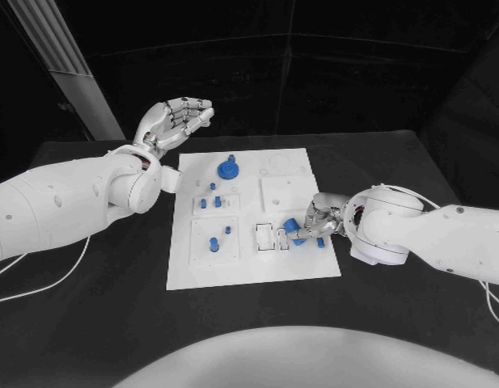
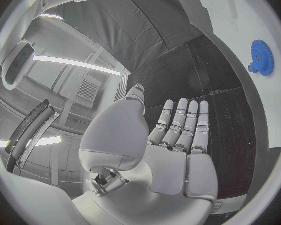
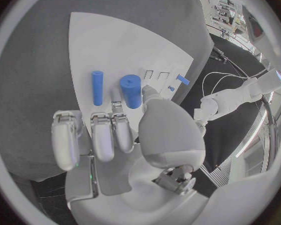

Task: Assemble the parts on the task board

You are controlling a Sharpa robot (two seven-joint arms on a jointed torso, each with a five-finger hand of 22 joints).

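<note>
Hands first, going from the left side across. Left hand [image 1: 175,120] is hanging up above the table's far left, off the task board [image 1: 253,263], fingers stretched out and holding nothing; the left wrist view [image 2: 178,135] is showing them lying side by side, straight, palm open. The white board is sitting in the middle of the black table [image 1: 98,299].

On the board, near its far edge, a blue gear [image 1: 228,169] is lying flat, also peeking in at the rim of the left wrist view [image 2: 262,57]. Below it, small blue pegs [image 1: 209,201] are sitting in the left column of blocks, with another blue piece [image 1: 213,243] lower down.

Right hand [image 1: 311,221] is resting at the board's right edge, and it's gripping a fat blue cylinder [image 3: 132,90] between thumb and fingers, other fingers hanging loosely. A thinner blue rod [image 3: 97,87] is standing upright on the board just beside that cylinder, not touching it as far as I can tell.
</note>
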